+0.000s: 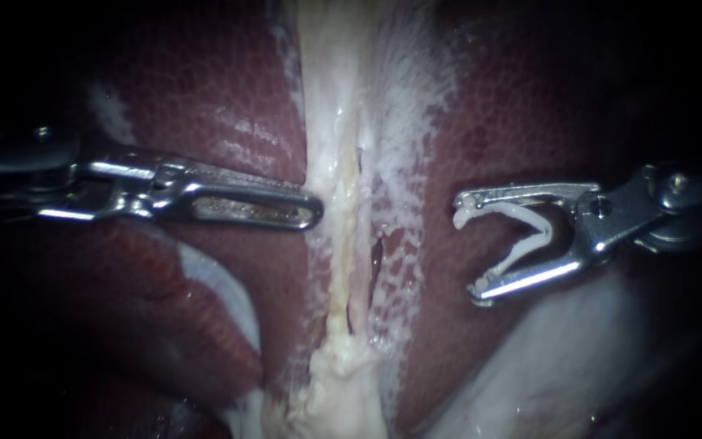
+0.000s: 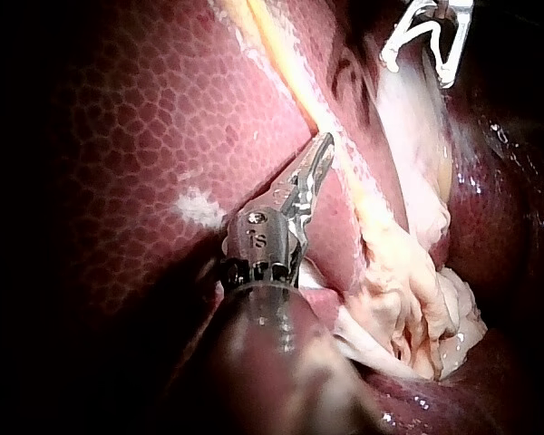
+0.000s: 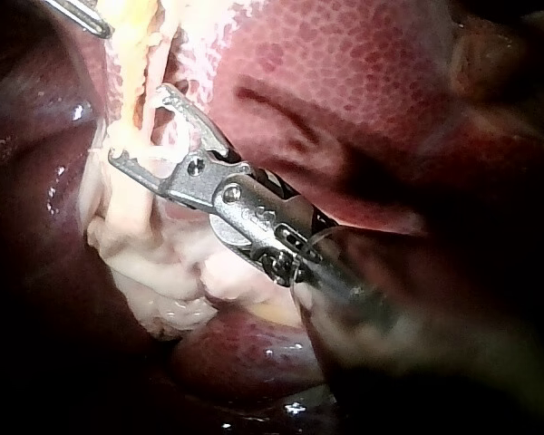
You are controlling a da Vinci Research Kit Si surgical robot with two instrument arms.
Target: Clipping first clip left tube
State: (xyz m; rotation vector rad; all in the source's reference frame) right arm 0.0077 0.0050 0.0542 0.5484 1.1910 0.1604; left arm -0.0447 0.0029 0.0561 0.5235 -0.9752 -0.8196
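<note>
Dark red liver (image 1: 205, 106) fills the scene on both sides. Down its middle runs a pale band (image 1: 331, 97) of tissue with a yellowish tube (image 1: 341, 244) along it; I cannot tell whether this is the left tube. The left instrument (image 1: 312, 214) has its jaws closed together and empty, the tip touching the band's edge. The right instrument (image 1: 467, 248) stands apart from the band, over the liver. Its jaws are spread wide, with an open white clip (image 1: 539, 233) seated between them, one leg along each jaw.
</note>
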